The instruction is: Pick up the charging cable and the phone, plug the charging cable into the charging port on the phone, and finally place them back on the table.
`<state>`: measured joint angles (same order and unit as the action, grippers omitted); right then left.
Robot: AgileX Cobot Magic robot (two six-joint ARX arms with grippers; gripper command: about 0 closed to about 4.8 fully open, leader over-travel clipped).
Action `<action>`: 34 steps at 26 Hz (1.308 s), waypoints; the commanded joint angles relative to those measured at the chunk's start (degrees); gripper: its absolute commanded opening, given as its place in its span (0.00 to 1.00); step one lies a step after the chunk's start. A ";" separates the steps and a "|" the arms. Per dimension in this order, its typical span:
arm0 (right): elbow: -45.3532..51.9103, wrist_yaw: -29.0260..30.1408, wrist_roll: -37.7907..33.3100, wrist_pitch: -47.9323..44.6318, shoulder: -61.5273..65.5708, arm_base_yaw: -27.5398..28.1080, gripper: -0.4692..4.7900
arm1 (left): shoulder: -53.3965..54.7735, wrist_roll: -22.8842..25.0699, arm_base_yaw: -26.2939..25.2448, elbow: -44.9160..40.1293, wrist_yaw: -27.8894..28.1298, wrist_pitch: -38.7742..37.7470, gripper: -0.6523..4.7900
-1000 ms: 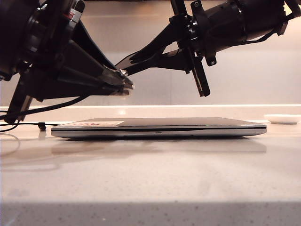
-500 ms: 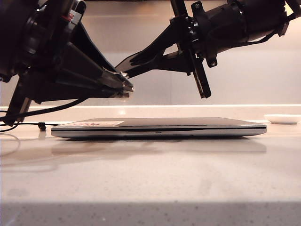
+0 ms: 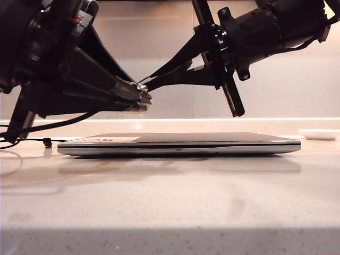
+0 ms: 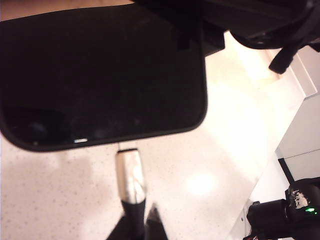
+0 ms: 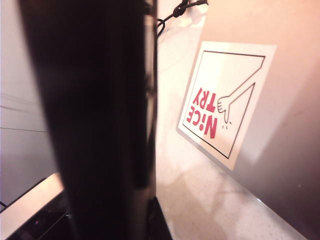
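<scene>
Since both pickups look done, what remains is the mating itself and the set-down. Above the left end of the closed laptop (image 3: 180, 143), the left gripper (image 3: 142, 99) is clenched on the charging cable (image 3: 50, 124), whose cord trails down to the table (image 3: 170, 202) beside the laptop's left edge; in the left wrist view its silvery plug (image 4: 130, 175) stands just short of the phone's short edge, with a sliver of pale table between (the charging port itself is too dark to pick out). Above the laptop's middle, the right gripper (image 3: 159, 74) is clamped on the phone (image 3: 231, 93), which hangs tilted, well clear of the lid. My judgement: roughly halfway, with the plug lined up but not seated, then both things still to go back onto the table.
</scene>
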<state>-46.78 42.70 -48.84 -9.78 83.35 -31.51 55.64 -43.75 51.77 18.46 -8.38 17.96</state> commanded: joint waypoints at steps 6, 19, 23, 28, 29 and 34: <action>-0.24 1.57 -2.34 -1.75 -0.37 -0.46 0.08 | -0.20 0.31 -0.22 0.48 1.62 5.31 0.11; -0.24 -2.14 -1.95 -4.17 -0.39 -0.35 0.08 | -0.20 0.28 -0.22 0.48 1.62 5.31 0.11; -0.24 -2.75 0.02 -4.22 -0.39 -0.37 0.08 | -0.20 0.28 -0.22 0.48 1.62 5.31 0.11; -0.26 -2.95 -0.09 -4.96 -0.42 -0.28 0.08 | -0.22 0.31 -0.22 0.48 1.62 5.27 0.11; -0.28 -2.95 -0.20 -5.42 -0.42 -0.28 0.08 | -0.20 0.31 -0.22 0.48 1.62 5.27 0.11; -0.31 -4.13 -0.26 -8.61 -0.42 -0.26 0.08 | -0.20 0.28 -0.22 0.48 1.60 5.25 0.11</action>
<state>-46.76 39.40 -49.98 -15.66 83.24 -31.66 55.72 -43.75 51.59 18.39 -6.63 20.49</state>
